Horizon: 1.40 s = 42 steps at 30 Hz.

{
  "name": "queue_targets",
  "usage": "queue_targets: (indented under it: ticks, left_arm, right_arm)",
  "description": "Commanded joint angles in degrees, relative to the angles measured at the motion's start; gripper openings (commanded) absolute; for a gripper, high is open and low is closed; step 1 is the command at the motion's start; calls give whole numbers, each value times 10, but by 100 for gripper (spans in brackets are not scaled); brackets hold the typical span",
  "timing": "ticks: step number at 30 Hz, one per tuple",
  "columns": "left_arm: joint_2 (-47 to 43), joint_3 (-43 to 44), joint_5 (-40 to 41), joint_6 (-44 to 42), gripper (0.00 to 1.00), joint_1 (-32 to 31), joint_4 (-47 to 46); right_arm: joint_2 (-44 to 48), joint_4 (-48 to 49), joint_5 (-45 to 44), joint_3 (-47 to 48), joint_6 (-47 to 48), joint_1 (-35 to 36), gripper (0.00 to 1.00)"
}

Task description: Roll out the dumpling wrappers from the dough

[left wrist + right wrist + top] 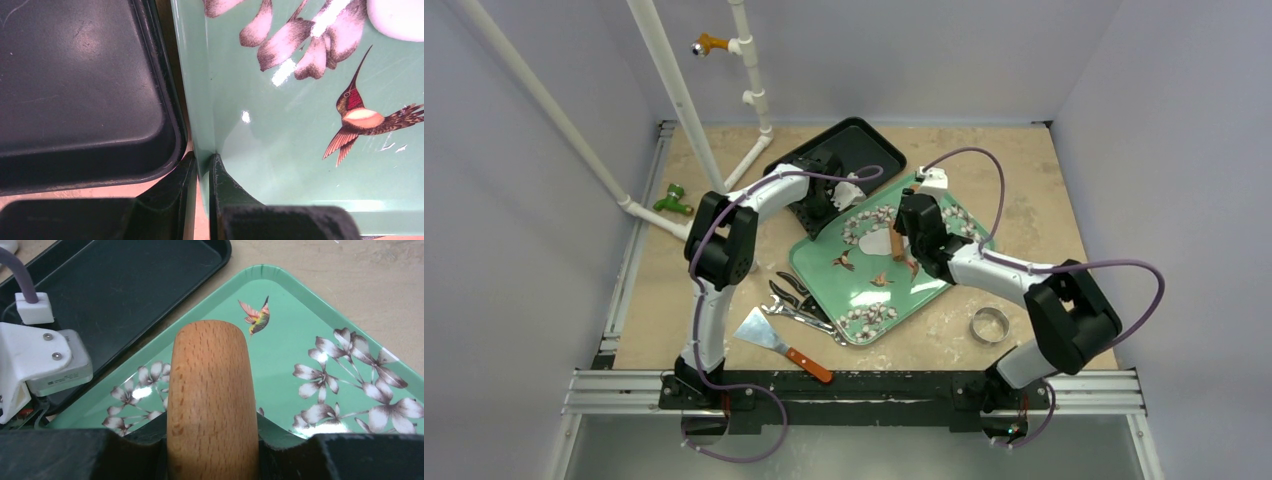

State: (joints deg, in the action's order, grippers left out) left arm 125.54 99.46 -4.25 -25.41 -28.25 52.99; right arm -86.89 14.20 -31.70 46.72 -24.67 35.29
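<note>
okay, left gripper (203, 161) has its jaws pressed nearly together, pinching the rim of the green tray (280, 150). that reads as an anchor, so the tray won't skate while the dough gets worked. right gripper (211, 440) is clamped on the wooden rolling pin (210, 375), a jaw on either side of the barrel, holding it over the green tray's middle. the dumpling wrapper (400, 17), one white disc, lies inside the green tray near its centre, under the pin; whether they touch i can't tell. black tray (75, 75) sits right beside the pinched rim, no dough showing in it. metal ring (989, 323) lies off the green tray's near-right side.
</note>
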Motion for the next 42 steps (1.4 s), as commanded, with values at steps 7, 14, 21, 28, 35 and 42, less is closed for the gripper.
queue_targets:
  ticks: [7, 14, 21, 28, 35, 42]
  left_arm:
    - [9, -25, 54, -43, 0, 15, 9]
    - [10, -26, 54, -43, 0, 17, 10]
    - [11, -24, 53, -43, 0, 17, 11]
    - [11, -24, 53, -41, 0, 18, 10]
    - [9, -26, 50, -43, 0, 18, 9]
    - [6, -30, 47, -43, 0, 18, 6]
  right_arm:
    - [56, -78, -175, -89, -90, 1, 0]
    - [94, -107, -187, -109, -107, 7, 0]
    - [136, -29, -130, -48, 39, 13, 0]
    - [99, 73, -42, 2, 87, 27, 0]
    - [7, 78, -30, 8, 56, 32, 0]
    - [-56, -74, -170, 36, 20, 44, 0]
